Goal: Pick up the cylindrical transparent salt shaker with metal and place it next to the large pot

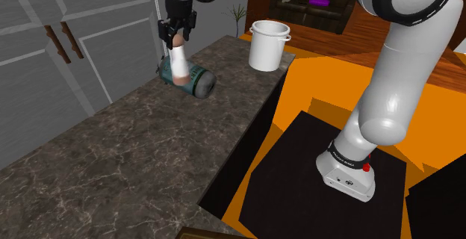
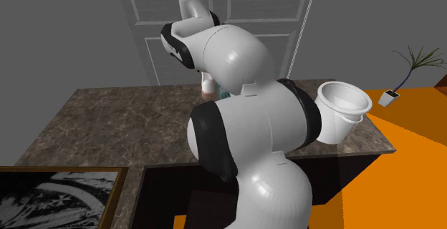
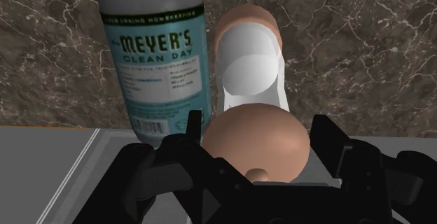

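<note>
Black hand points down over the table, clamped on the salt shaker. Its body is whitish with tan ends, just beside a toppled Meyer's bottle.

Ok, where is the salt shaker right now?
In the shoulder view the salt shaker is clasped in the gripper toward the counter's far end, right beside the Meyer's bottle lying there, with the white pot further right.
</note>
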